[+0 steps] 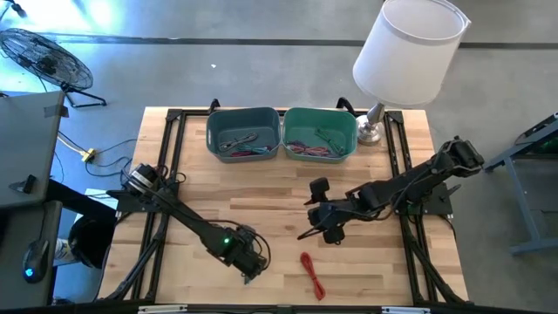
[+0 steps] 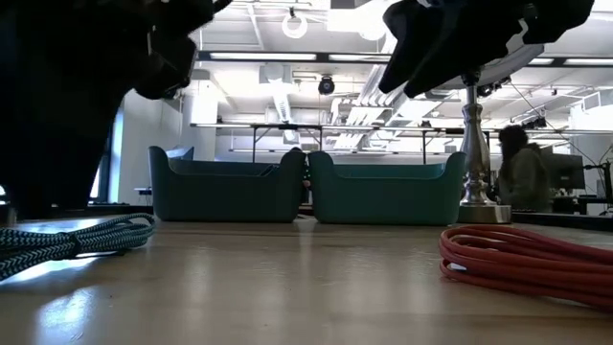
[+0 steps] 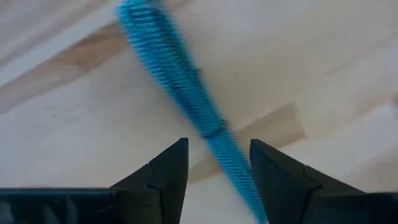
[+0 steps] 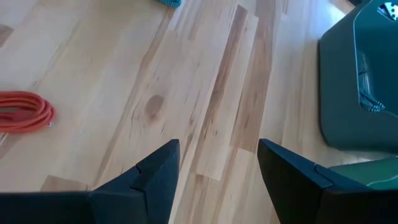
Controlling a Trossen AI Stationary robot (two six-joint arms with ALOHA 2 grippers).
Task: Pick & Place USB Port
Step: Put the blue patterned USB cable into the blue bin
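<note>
A blue braided USB cable (image 3: 180, 81) lies on the wooden table and runs between the open fingers of my left gripper (image 3: 217, 152), which points down near the table's near edge (image 1: 250, 266). The fingers stand on either side of it without touching. In the low view the cable (image 2: 67, 240) lies at the left. A coiled red cable (image 1: 311, 272) (image 2: 527, 264) (image 4: 25, 112) lies on the table, right of the left gripper. My right gripper (image 1: 324, 225) (image 4: 217, 162) hangs open above the table's middle, holding nothing.
Two teal bins (image 1: 243, 133) (image 1: 320, 133) stand at the far edge with cables inside. A lamp with a white shade (image 1: 408, 48) stands on its base (image 2: 474, 192) at the far right corner. A person (image 2: 522, 168) sits in the room behind.
</note>
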